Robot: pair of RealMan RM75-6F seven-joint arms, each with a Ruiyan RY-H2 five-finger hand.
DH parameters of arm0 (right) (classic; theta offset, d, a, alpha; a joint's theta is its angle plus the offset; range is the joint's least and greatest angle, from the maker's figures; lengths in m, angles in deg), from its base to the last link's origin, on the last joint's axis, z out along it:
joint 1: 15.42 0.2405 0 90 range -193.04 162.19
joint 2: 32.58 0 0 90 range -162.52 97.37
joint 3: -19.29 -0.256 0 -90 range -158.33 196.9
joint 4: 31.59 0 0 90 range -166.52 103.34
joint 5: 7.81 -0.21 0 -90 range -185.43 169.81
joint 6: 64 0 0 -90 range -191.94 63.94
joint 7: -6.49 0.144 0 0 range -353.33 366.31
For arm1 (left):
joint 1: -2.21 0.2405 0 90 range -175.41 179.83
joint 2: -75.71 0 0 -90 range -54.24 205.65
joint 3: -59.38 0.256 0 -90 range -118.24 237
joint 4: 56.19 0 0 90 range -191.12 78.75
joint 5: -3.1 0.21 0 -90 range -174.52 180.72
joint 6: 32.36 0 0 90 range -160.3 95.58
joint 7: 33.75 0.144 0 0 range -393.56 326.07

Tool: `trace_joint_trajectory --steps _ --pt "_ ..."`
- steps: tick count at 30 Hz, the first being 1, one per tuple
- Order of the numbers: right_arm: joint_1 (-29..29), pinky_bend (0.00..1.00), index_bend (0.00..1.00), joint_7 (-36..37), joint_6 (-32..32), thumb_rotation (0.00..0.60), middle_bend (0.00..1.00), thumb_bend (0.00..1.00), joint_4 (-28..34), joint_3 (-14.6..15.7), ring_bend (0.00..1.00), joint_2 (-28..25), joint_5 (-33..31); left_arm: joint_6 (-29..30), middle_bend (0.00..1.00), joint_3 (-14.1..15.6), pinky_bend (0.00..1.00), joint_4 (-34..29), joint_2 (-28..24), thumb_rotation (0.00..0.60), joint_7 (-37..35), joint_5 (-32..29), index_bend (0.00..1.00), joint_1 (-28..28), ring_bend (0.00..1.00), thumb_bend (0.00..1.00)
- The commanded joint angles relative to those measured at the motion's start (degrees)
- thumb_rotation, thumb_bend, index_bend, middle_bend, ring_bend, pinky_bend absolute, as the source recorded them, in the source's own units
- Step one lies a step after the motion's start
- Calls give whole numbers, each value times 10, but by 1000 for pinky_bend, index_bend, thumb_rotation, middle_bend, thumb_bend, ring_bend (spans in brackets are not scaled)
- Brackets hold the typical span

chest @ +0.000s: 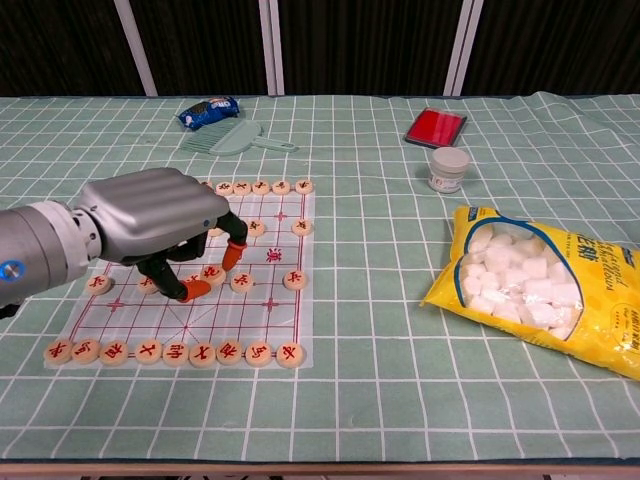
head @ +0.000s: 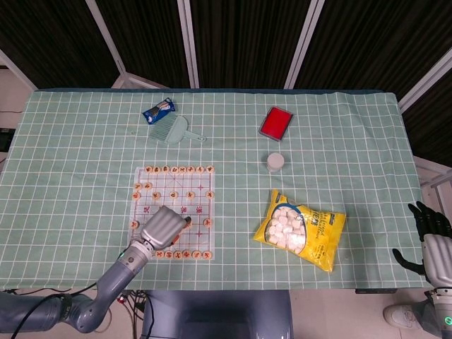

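The left hand (chest: 160,225) is hovering low over the chess board (chest: 285,320), and its orange fingertips (chest: 232,257) are pinching one round chess piece (chest: 212,273) near the board's middle. The piece seems lifted but not yet placed, so the move looks about half done. The right hand (head: 429,229) is hanging off the table edge, fingers spread, holding nothing.

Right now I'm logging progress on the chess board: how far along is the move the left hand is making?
Done: the left hand is over the chess board, and its fingertips pinch a chess piece in the middle rows. In hand: that piece looks held; whether it is lifted off the board is unclear. Left: setting it down and letting go. The near row of pieces lies untouched. The right hand hangs off the table, open.
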Motion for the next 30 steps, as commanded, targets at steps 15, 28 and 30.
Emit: trace_joint_trajectory --steps 15,28,30 --pt "0 0 0 6 0 600 0 302 -4 -2 0 2 -1 -38 1000 -55 914 96 -2 600 -19 -48 518 -46 924 312" --pt "1 0 0 9 3 600 0 302 -3 -4 0 2 -6 -65 1000 -58 914 198 40 600 -43 -59 516 -67 923 313" --pt "1 0 0 10 3 600 0 302 -3 -4 0 2 -5 -67 1000 -58 914 210 46 600 -46 -60 516 -70 923 313"
